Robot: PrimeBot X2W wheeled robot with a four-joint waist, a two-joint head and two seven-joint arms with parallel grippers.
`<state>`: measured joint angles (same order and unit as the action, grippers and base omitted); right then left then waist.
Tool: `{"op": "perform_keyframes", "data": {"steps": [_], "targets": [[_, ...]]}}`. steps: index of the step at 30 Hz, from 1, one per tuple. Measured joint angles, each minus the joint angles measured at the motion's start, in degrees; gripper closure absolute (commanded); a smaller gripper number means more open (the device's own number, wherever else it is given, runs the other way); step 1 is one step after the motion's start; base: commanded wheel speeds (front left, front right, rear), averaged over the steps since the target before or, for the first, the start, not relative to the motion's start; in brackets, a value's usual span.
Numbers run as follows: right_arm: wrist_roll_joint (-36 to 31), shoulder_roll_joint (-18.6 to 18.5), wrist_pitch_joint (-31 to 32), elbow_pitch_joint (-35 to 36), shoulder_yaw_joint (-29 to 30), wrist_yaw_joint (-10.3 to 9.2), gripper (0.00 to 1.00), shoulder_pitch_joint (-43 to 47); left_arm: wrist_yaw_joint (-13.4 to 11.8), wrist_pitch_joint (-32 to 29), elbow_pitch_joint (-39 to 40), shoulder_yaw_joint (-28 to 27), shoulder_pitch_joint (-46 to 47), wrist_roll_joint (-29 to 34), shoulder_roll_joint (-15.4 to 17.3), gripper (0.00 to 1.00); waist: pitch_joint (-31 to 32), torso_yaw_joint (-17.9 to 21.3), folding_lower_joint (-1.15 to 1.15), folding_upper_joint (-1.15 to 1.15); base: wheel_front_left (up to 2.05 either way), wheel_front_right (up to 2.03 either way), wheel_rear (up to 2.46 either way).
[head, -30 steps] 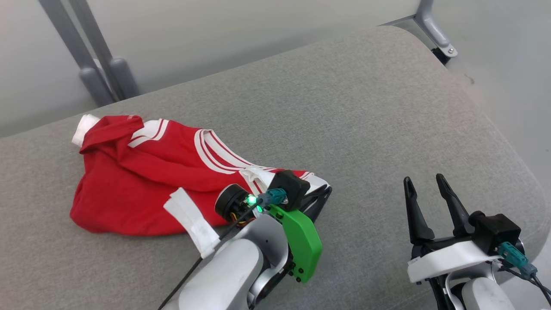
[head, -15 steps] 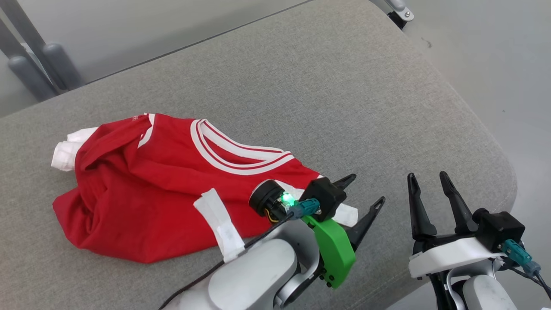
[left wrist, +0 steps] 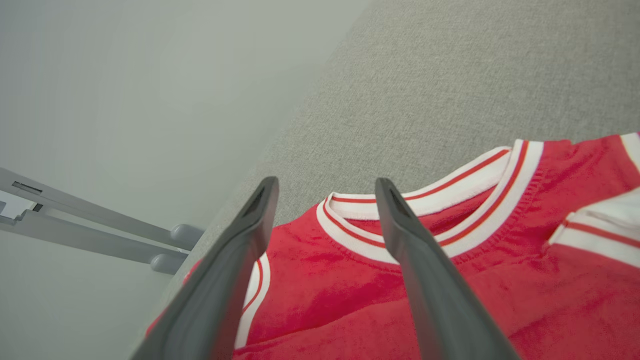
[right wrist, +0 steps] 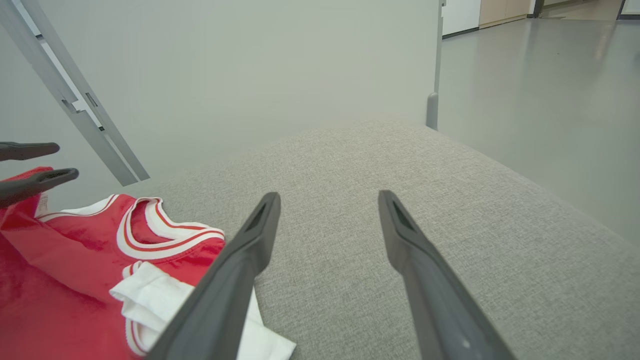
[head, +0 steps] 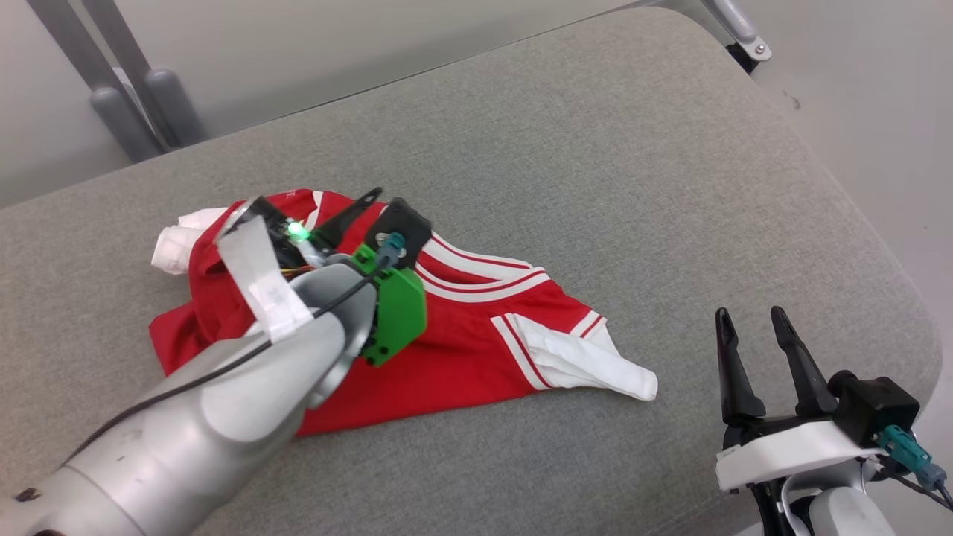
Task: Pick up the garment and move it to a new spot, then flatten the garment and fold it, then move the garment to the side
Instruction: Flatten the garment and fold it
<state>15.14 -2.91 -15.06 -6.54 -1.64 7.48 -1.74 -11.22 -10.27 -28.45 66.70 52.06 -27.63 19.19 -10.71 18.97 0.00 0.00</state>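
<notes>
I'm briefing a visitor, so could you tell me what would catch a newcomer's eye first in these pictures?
The red shirt with white trim, lying crumpled on the left of the grey cushion. The left end effector hovers open over its collar; the right end effector sits open at lower right, over bare cushion.

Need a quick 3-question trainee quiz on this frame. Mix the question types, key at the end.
1. True or false: the left gripper is shut on the red jersey.
2. How does the jersey lie? A: neatly folded into a square. B: loosely spread and rumpled. C: hanging from the right gripper.
3. In a few words: what surface is the jersey on?

Key:
1. False. Its fingers stand apart over the jersey, near the collar.
2. B.
3. A grey cushion with a fabric cover.
</notes>
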Motion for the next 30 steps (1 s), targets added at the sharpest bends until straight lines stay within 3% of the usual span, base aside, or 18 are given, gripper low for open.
{"op": "perform_keyframes", "data": {"steps": [4,7,14,24,25,26,28,30], "targets": [[0.3,0.0,0.0,0.0,0.6,0.00,0.00,1.2,-0.1,-3.0,1.3,-0.2,0.5,0.1,5.8,0.00,0.8,-1.5,0.00,0.00,0.00,0.00,0.00],[0.3,0.0,0.0,-0.2,0.4,0.00,0.00,1.4,-0.2,-4.4,2.0,-0.5,1.2,0.0,7.5,0.00,1.0,-2.6,0.00,0.00,0.00,0.00,0.00],[0.3,0.0,0.0,-0.1,-1.0,0.01,0.00,-0.5,3.4,-6.4,-0.8,1.4,3.2,0.0,6.7,0.00,0.0,-3.9,0.00,0.00,0.00,0.00,0.00],[1.1,0.0,0.0,-0.1,-1.5,0.00,0.00,-1.3,5.6,-6.3,-8.0,3.3,7.1,2.8,5.2,0.00,-3.2,-3.1,0.00,0.00,0.00,0.00,0.00],[1.1,0.0,0.0,-0.1,-1.4,0.01,0.00,-1.2,5.7,-6.3,-8.5,3.2,7.1,2.4,5.2,0.06,-3.3,-3.0,0.00,0.00,0.00,0.00,0.00],[1.1,0.0,0.0,-0.1,-1.2,0.01,0.00,-1.1,6.0,-6.3,-8.8,3.2,7.1,2.1,5.1,0.51,-3.2,-3.0,0.00,0.00,0.00,0.00,0.00],[1.1,0.0,0.0,-0.3,-0.6,0.00,0.00,-0.5,6.4,-6.0,-9.2,2.6,6.9,1.0,4.7,1.00,-3.1,-3.3,0.00,0.00,0.00,0.00,0.00],[1.1,0.0,0.0,-0.6,-0.5,0.00,0.00,-0.1,6.0,-4.3,-9.1,1.2,6.4,-0.7,4.4,1.00,-2.7,-3.7,0.00,0.00,0.00,0.00,0.00]]}}
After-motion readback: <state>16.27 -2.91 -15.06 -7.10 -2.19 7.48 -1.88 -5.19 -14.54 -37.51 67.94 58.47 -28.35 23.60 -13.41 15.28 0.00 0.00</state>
